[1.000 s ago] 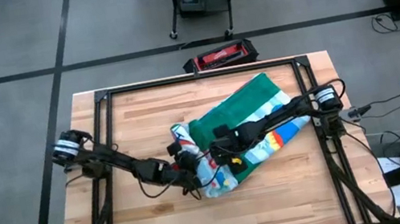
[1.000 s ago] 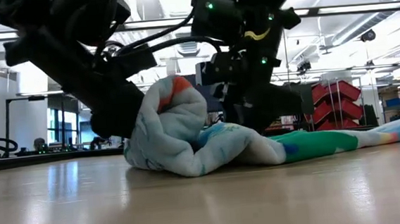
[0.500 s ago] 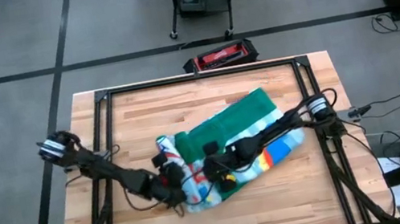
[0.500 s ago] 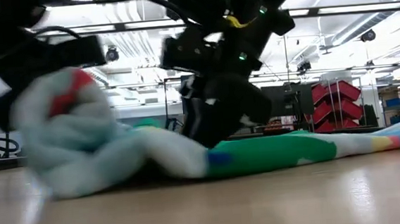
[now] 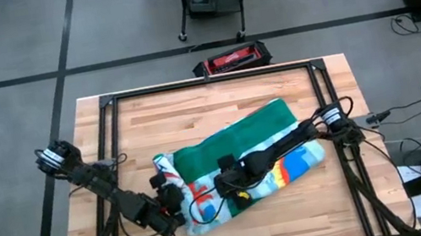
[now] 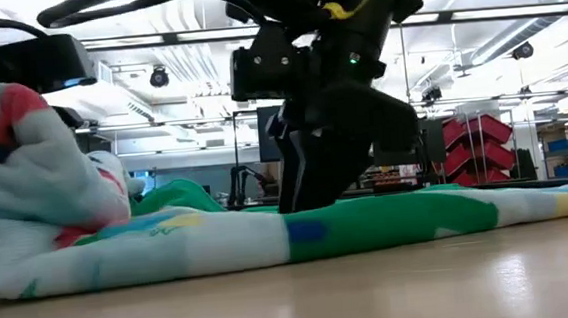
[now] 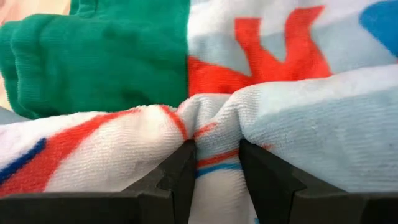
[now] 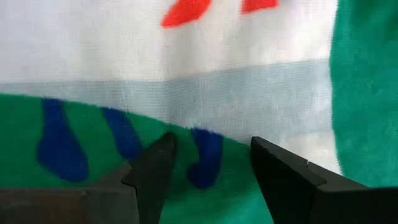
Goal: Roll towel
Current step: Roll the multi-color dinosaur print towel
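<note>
The towel [image 5: 239, 160] lies diagonally, left gripper [image 7: 216, 163] jaws pinching it, right gripper [image 8: 210, 163] jaws parted

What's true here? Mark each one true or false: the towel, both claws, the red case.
1. The left claw pinches a fold of the towel. True.
2. The towel hangs over the table edge. False: it lies wholly on the wooden top.
3. The right claw sits against the towel's printed face, its fingers apart. True.
4. The towel's back is solid red. False: the turned-over part is green.
5. A red case lies on the towel. False: it sits beyond the table's far edge.
</note>
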